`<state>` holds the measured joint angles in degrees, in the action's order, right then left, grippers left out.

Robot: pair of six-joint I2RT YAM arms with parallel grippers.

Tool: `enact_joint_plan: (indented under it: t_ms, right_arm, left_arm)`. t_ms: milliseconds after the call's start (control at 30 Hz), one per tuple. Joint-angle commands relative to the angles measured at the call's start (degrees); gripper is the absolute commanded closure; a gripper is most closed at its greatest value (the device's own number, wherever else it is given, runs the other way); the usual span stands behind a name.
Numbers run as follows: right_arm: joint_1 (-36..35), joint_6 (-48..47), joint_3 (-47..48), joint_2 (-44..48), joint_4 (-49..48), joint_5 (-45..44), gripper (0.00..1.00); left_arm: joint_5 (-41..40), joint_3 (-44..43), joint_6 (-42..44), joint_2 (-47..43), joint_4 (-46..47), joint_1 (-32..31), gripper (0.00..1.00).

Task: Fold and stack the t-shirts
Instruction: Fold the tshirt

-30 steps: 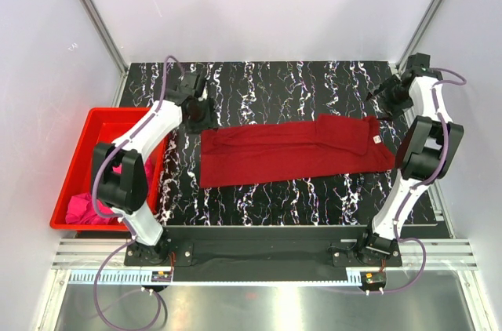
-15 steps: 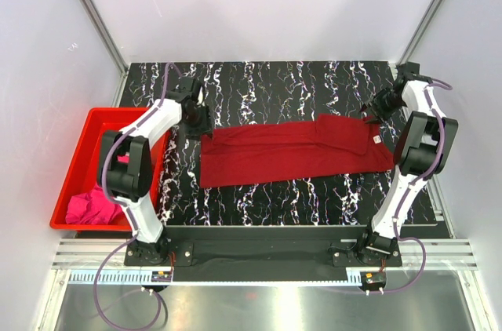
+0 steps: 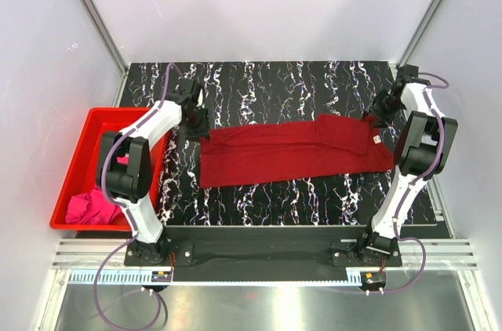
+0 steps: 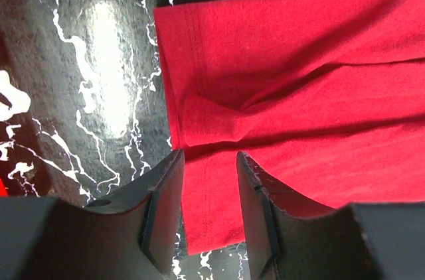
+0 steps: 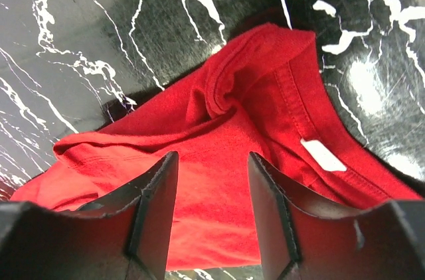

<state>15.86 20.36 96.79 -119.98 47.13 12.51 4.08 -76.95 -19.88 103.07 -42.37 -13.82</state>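
Note:
The dark crimson t-shirt [image 3: 290, 150] lies spread in a long band across the marble table, its white neck label [image 5: 323, 154] at the right end. My left gripper [image 3: 198, 121] is down at the shirt's far left corner. In the left wrist view the left gripper [image 4: 209, 157] is open, its fingers straddling the hem with flat cloth [image 4: 299, 94] between them. My right gripper [image 3: 379, 111] is down at the far right corner by the collar. There the right gripper [image 5: 212, 157] is also open over the cloth. The magenta pink t-shirt [image 3: 88, 209] lies crumpled in the bin.
A red plastic bin [image 3: 94, 123] stands off the table's left edge, beside the left arm. Grey walls and metal frame posts close in the back and both sides. Black marble tabletop [image 3: 282, 84] shows behind and in front of the shirt.
Both grippers have come down onto the crimson shirt's far corners, the right one moving in from the back right. Both pairs of jaws have narrowed. The shirt has barely shifted.

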Motion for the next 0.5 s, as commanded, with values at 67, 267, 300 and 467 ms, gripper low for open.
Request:
enact_joint_plan:
  t_ms: [67,267,300,467]
  right_arm:
    - [-0.21,-1.73,1.46,-0.77,-2.14,-0.47,0.48]
    - [-0.21,-0.68,2.79,-3.15,-1.61,0.67,0.55]
    - [-0.21,-0.59,2.87,-3.33,-1.61,0.84,0.58]
    - [-0.21,-0.58,2.7,-2.45,-1.61,-0.03,0.82]
  left_arm:
    - [-1.53,1.36,0.45,-3.57,1.06,0.03,0.58]
    - [-1.62,0.92,0.81,-3.75,0.53,0.03,0.56]
    - [-1.35,0.75,0.89,-3.66,0.71,0.03,0.54]
    - [-0.91,0.22,0.81,-3.66,0.71,0.03,0.51]
